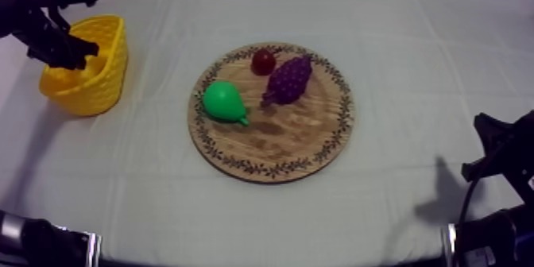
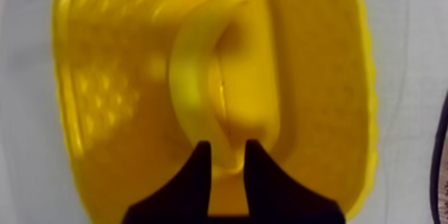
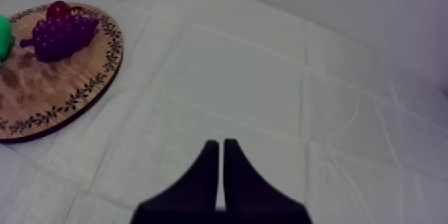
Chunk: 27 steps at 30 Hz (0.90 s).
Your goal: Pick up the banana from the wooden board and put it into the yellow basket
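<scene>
The banana [image 2: 220,73] lies inside the yellow basket [image 2: 113,107], its narrow end below the black fingers of my left gripper [image 2: 229,150]. From above, that gripper [image 1: 67,52] sits over the basket [image 1: 103,79] at the table's far left. The round wooden board [image 1: 278,139] lies in the middle of the table. My right gripper [image 3: 222,148] is shut on nothing, its fingers together as a wedge above bare cloth to the right of the board [image 3: 53,87].
On the board lie a green pear [image 1: 222,101], a bunch of purple grapes [image 1: 288,79] and a small red fruit [image 1: 263,61]. My right arm [image 1: 501,147] rests low at the right edge. Bare cloth lies between board and basket.
</scene>
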Each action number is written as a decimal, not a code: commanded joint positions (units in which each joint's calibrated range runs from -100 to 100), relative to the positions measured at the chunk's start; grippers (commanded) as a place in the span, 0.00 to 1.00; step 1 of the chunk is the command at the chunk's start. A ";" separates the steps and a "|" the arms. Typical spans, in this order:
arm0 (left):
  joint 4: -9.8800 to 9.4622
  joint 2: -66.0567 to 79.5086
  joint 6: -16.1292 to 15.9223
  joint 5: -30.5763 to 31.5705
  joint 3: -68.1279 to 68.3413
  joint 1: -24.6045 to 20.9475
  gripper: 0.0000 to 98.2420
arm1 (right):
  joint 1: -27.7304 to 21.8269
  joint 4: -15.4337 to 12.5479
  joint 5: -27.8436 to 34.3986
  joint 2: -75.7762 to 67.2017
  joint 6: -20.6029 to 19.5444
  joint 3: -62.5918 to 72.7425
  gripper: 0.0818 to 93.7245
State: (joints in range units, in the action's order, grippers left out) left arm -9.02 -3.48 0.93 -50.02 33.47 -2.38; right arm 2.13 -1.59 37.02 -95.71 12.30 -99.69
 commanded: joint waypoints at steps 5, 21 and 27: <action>1.44 25.28 -0.11 12.55 18.03 0.30 0.07 | 0.01 0.00 -0.01 -0.04 0.00 0.03 0.01; 2.89 75.75 1.45 22.49 52.73 1.42 0.00 | 0.01 0.00 -0.01 -0.04 -0.02 0.03 0.01; 3.98 89.47 1.19 19.07 61.46 0.60 0.00 | 0.01 0.00 -0.01 -0.04 -0.02 0.03 0.01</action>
State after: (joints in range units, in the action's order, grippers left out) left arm -5.21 76.21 2.26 -30.18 91.20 -1.65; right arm 2.13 -1.59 37.02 -95.71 12.30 -99.69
